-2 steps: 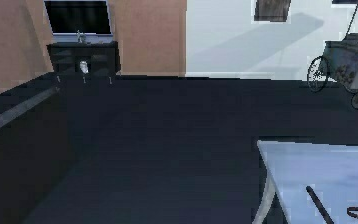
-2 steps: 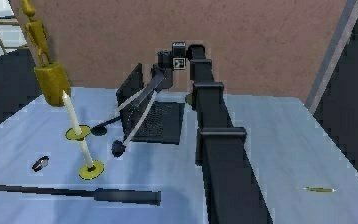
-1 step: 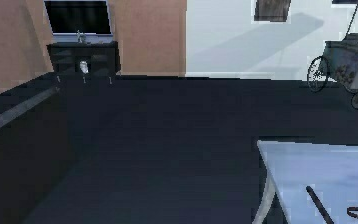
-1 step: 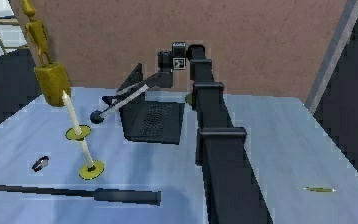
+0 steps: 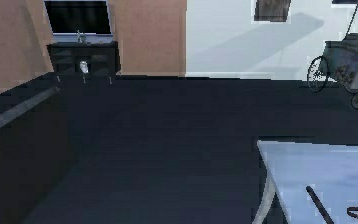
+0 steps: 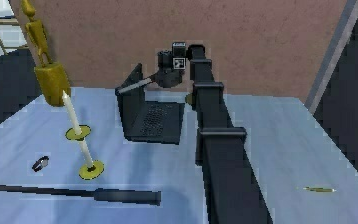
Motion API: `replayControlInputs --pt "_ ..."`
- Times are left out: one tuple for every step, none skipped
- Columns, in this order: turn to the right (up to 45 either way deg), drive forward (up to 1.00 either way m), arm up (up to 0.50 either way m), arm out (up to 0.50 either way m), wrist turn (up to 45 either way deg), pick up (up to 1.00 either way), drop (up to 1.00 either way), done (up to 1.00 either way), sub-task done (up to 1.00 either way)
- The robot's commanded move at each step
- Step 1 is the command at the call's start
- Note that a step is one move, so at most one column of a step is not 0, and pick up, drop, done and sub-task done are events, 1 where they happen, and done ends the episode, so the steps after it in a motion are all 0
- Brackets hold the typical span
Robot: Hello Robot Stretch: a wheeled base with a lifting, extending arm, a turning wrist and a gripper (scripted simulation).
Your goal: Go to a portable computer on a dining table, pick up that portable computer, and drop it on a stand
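Arm is reaching out from the arm side view's bottom edge, just right of ctr, extending as a dark square bar w/ stepped segments running up & slightly left. At its far end two white marker squares are sitting by the wrist. Gripper is pointing left off the wrist, fingers angling slightly down. Can't tell whether it's holding anything.

text: none readable | labels: none | numbers: none
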Motion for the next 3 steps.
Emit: replayControlInputs --pt "0.0 0.00 0.00 0.00 45.0 0.00 0.00 0.00 0.00" --pt "0.0 0.00 0.00 0.00 9.0 0.00 0.00 0.00 0.00" --pt "0.0 0.00 -0.30 0.00 0.0 0.00 0.00 0.00 0.00"
